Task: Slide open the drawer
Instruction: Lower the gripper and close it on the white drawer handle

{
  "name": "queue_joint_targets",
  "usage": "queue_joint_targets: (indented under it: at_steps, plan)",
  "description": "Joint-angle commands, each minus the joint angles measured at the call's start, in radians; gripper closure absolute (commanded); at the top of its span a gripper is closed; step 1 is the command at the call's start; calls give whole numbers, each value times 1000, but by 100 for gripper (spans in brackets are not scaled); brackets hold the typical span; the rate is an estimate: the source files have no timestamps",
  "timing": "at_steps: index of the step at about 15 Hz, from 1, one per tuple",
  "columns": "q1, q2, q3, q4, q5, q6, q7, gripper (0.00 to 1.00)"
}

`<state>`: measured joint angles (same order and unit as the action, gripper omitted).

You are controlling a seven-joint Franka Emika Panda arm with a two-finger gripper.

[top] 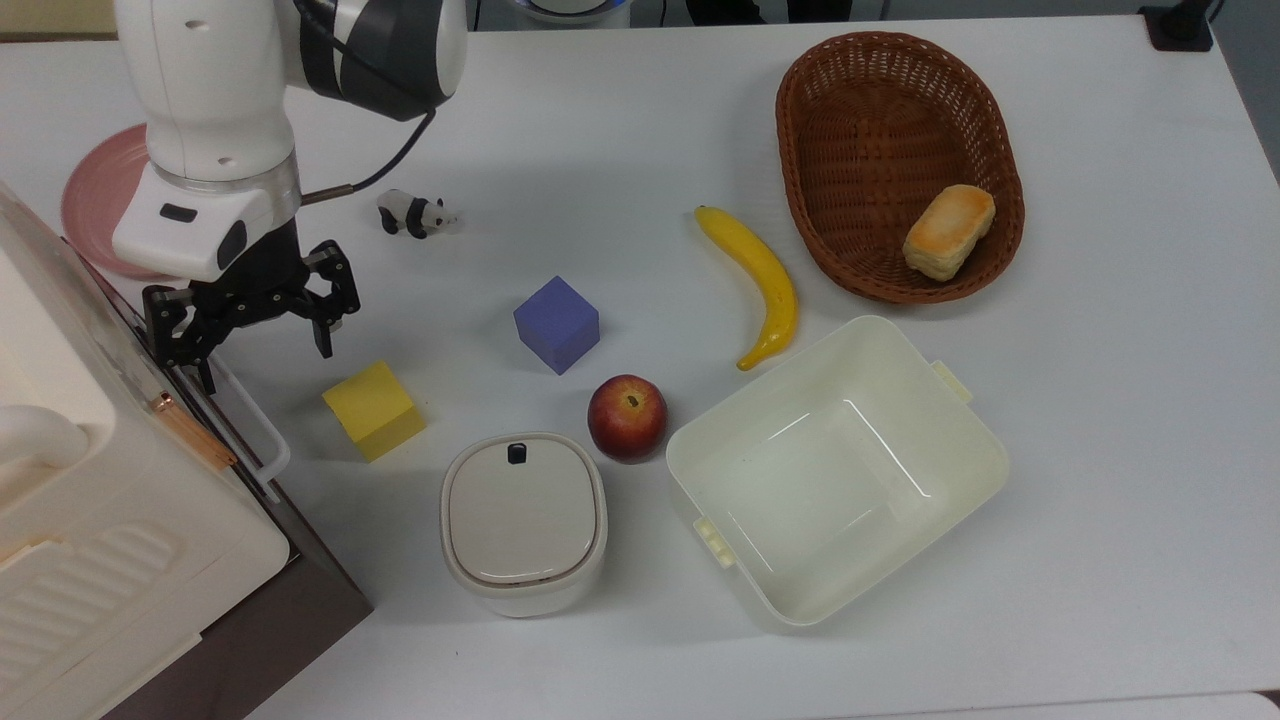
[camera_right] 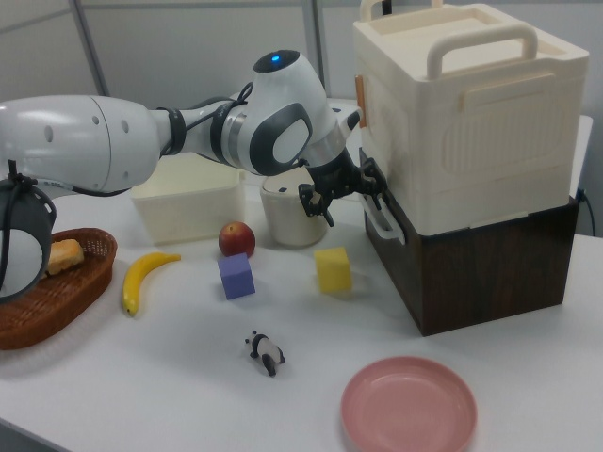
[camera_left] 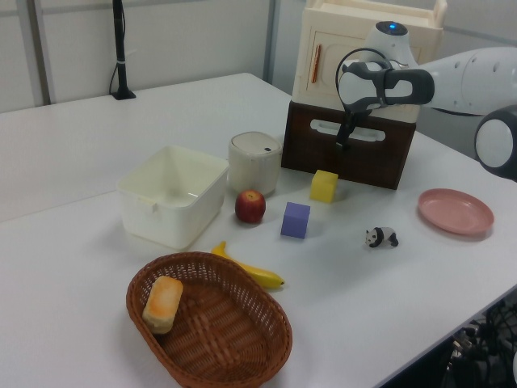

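The drawer [top: 300,600] is the dark brown box under a cream cabinet [top: 90,500] at the top view's left; its front panel [camera_left: 347,153] looks flush and closed. A white bar handle [top: 255,430] runs along the front. My gripper [top: 265,367] hangs open over the handle's far end, one black finger [top: 205,375] close to the drawer front and the other out over the table. In the right view my gripper [camera_right: 342,196] sits just left of the handle [camera_right: 382,223]. In the left view it [camera_left: 347,139] overlaps the panel.
A yellow block [top: 373,408] lies right by the handle. Further out are a purple cube [top: 556,322], an apple [top: 627,416], a white lidded pot [top: 523,520], a cream bin [top: 835,470], a banana [top: 757,280], a basket [top: 860,70], a toy panda [top: 415,212] and a pink plate [top: 85,205].
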<state>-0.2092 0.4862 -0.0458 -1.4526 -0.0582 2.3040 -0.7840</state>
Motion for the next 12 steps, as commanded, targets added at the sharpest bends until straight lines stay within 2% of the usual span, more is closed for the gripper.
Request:
queue_joint_targets:
  at_steps: [1, 12]
  plan:
    - [-6, 9, 9, 11, -17, 15, -18, 0]
    - [-7, 18, 9, 12, -23, 31, -17, 1]
